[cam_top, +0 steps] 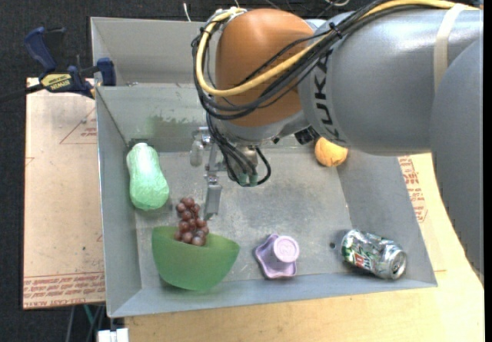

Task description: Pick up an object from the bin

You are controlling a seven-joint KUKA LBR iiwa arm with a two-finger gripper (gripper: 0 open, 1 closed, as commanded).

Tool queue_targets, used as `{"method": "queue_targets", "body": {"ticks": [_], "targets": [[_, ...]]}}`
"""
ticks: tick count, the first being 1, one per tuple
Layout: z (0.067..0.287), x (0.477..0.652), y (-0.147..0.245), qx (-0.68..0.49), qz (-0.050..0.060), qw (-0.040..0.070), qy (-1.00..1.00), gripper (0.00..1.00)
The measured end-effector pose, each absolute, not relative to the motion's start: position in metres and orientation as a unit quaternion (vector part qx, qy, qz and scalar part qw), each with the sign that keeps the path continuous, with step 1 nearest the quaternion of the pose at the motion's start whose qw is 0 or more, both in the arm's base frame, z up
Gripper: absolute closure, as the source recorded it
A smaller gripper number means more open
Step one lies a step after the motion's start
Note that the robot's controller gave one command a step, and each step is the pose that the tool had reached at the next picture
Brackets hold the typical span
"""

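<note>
My gripper (211, 196) hangs under the orange cover, low over the left middle of the bin floor. Its tip is just right of and above a bunch of dark red grapes (190, 223). The bunch lies against the back rim of a green bowl (193, 262) at the front left. A pale green, knobbly gourd-shaped thing (147, 177) lies to the left of the gripper, near the left wall. Nothing shows in the gripper.
A purple flower-shaped lid (278, 256) lies at the front middle, and a crushed green-and-white can (373, 254) at the front right. A yellow-orange fruit (330, 152) sits at the back right, partly under the arm. Bare floor lies between the gripper and the can.
</note>
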State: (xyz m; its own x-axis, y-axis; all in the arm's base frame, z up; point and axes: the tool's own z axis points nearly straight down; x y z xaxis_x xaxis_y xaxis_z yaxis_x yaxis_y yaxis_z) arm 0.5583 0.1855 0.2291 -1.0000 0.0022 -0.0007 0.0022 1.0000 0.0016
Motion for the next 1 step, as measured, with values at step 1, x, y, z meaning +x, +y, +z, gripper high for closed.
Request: {"method": "queue_targets", "body": {"ticks": [1], "targets": [[0.2291,0.5583,0.1855,0.001,0.001,0.0,1.0,0.0]]}}
